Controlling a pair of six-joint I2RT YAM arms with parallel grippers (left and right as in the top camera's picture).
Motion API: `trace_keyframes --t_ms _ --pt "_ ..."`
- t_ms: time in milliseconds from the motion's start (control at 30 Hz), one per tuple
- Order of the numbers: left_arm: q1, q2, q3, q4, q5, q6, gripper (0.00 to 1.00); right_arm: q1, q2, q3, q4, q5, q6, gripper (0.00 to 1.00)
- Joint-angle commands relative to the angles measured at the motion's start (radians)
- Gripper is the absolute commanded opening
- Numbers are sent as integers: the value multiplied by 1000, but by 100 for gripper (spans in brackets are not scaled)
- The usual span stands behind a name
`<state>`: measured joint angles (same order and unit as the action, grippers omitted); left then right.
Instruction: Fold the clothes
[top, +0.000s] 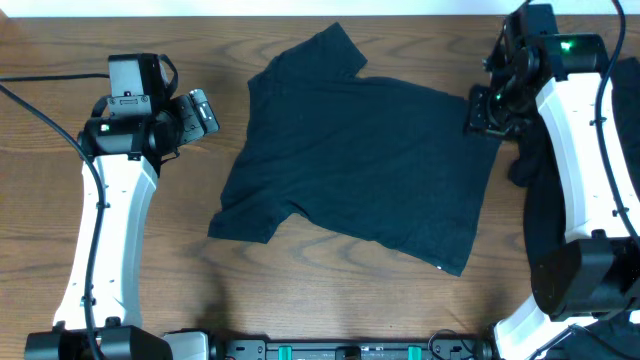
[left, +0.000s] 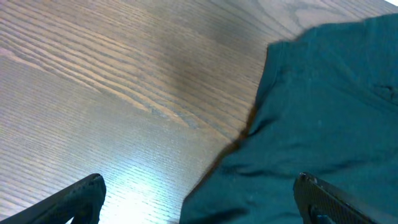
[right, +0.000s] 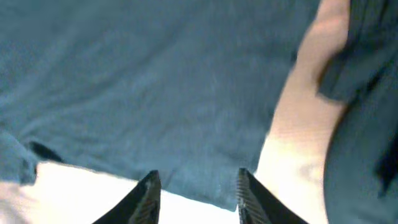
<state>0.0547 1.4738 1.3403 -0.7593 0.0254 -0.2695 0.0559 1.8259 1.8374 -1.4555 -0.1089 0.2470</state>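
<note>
The T-shirt (top: 355, 150) lay spread flat in the middle of the wooden surface (top: 330, 300), turned askew. One short sleeve (top: 340, 45) pointed toward the far edge and the other (top: 245, 225) toward the near left. Its hem ran down the right side, from beside the right arm to a near corner (top: 455, 265).

From where I stood, the left fingers (top: 200, 112) were off to the shirt's left, over bare wood and clear of the cloth. In the left wrist view the two fingers (left: 81, 199) stood released and spread wide at the bottom corners. Wood grain lay below one and the shirt's edge (left: 249, 137) below the other. Nothing was between them.

The right fingers (top: 485, 110) were at the far right corner of the shirt, right at the hem. The right wrist view was blurred. In it the fingers (right: 146, 193) stood partly apart, with the shirt's near side edge (right: 199, 186) crossing beneath the gap. The cloth there looked flat and I saw none of it pinched between the tips, so they looked released.

A second dark cloth (top: 525, 165) lay bunched on the right side of the surface, partly under the right arm (top: 590, 150). It was just beside the shirt, with a strip of bare wood (right: 289, 130) between them.
</note>
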Motion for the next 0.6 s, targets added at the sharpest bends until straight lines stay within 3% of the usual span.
trace_keyframes --t_ms 0,267,567 --pt "-2 9 5 -3 -8 -6 98 7 -2 5 -51 -9 41 40" --pt "-2 9 5 -3 -8 -6 98 74 -20 -69 -187 -64 42 40" --pt "-2 9 5 -3 -8 -6 98 143 -227 -510 -11 -110 158 41"
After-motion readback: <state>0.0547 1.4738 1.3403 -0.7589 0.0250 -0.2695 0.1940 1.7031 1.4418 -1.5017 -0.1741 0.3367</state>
